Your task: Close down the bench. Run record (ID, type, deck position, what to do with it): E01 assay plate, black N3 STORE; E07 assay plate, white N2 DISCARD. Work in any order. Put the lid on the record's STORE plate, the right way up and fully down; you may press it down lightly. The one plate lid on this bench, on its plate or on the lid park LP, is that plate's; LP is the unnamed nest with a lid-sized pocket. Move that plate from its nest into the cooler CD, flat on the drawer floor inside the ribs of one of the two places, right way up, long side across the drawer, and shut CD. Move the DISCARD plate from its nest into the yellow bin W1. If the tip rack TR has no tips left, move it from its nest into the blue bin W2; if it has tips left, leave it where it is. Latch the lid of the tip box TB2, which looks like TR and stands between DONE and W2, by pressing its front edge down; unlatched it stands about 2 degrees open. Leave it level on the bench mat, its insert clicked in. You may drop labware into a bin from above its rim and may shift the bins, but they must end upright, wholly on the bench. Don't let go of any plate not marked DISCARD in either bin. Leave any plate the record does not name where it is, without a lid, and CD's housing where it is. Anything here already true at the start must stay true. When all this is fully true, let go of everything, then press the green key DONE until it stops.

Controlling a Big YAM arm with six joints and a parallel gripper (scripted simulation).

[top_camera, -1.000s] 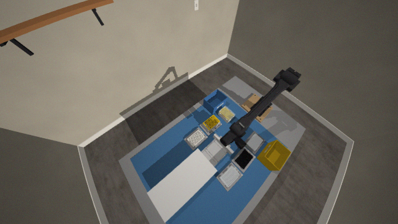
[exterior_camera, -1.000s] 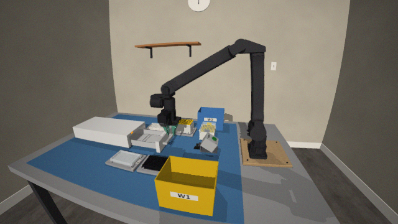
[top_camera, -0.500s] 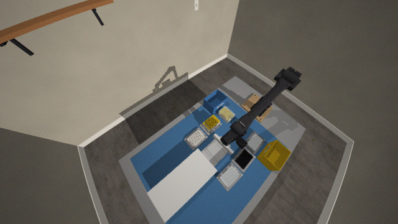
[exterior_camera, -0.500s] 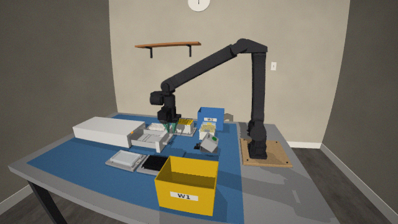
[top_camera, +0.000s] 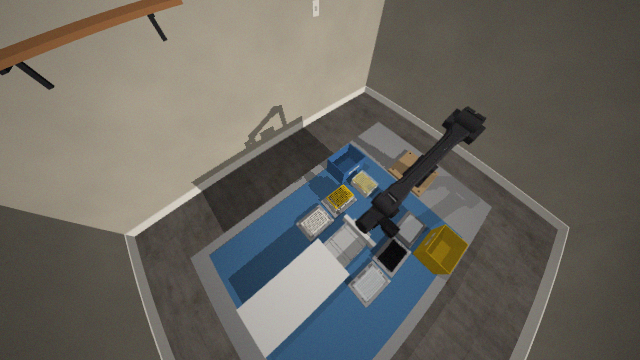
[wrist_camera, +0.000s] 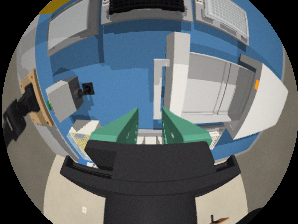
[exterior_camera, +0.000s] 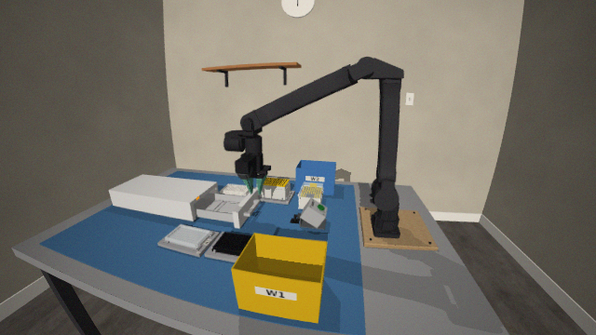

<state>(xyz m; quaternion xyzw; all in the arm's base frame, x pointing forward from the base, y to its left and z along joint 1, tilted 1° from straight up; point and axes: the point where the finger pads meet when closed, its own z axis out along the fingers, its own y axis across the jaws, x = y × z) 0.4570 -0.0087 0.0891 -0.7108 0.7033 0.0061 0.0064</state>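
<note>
The black plate sits uncovered in its nest near the bench front, and also shows in the exterior view. The white plate lies in the nest beside it. A grey lid rests on the lid park by the yellow bin. The cooler's drawer stands pulled out and holds nothing. My gripper hangs just above the drawer's front panel, fingers partly apart with nothing between them. The tip rack shows yellow tips. The tip box stands next to it.
The white cooler housing runs along the left. The yellow bin W1 stands at the front, the blue bin W2 at the back. The DONE key box is mid-bench. Another white plate lies behind the drawer.
</note>
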